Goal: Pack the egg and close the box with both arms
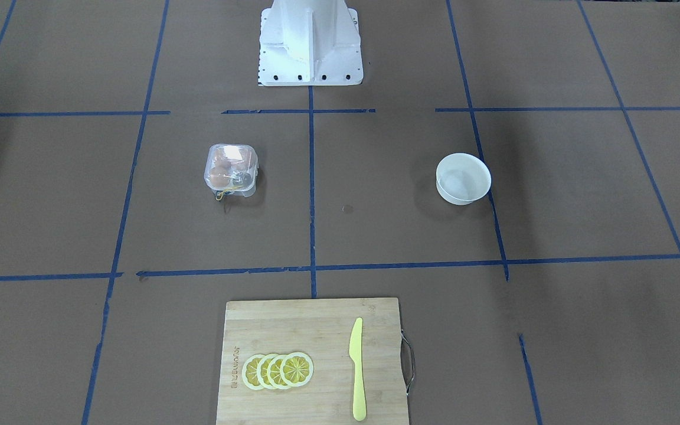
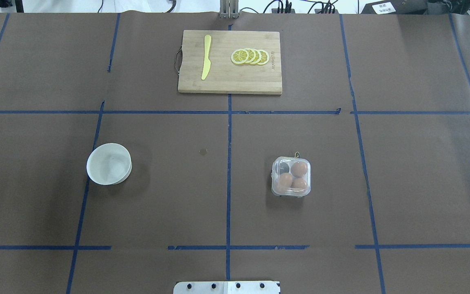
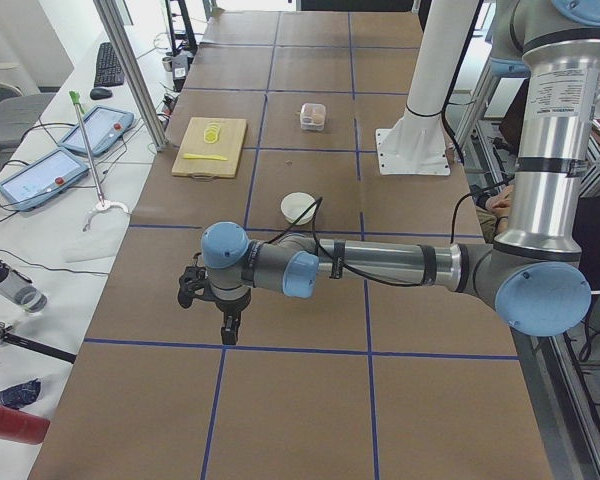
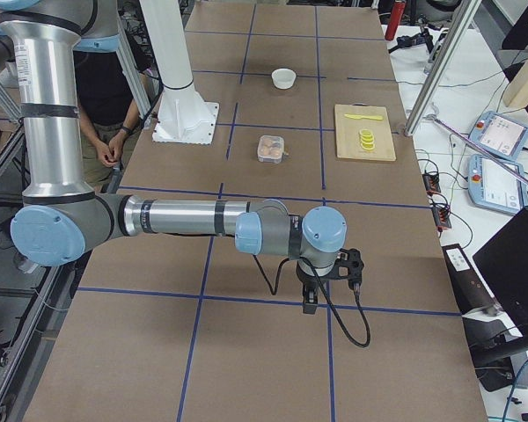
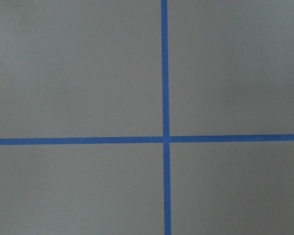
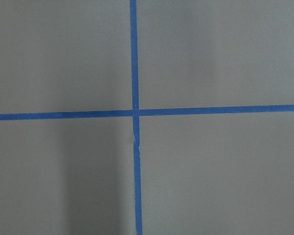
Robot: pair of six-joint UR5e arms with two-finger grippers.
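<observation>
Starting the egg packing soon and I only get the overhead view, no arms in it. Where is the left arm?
Observer: The left arm is stretched out over the left end of the table, far from the white bowl, fingers pointing down.
Operator: And the right one?
Observer: The right arm reaches out over the right end, far from the box.
Operator: Anything under them?
Observer: Both wrist views show only brown paper and crossing blue tape.
</observation>
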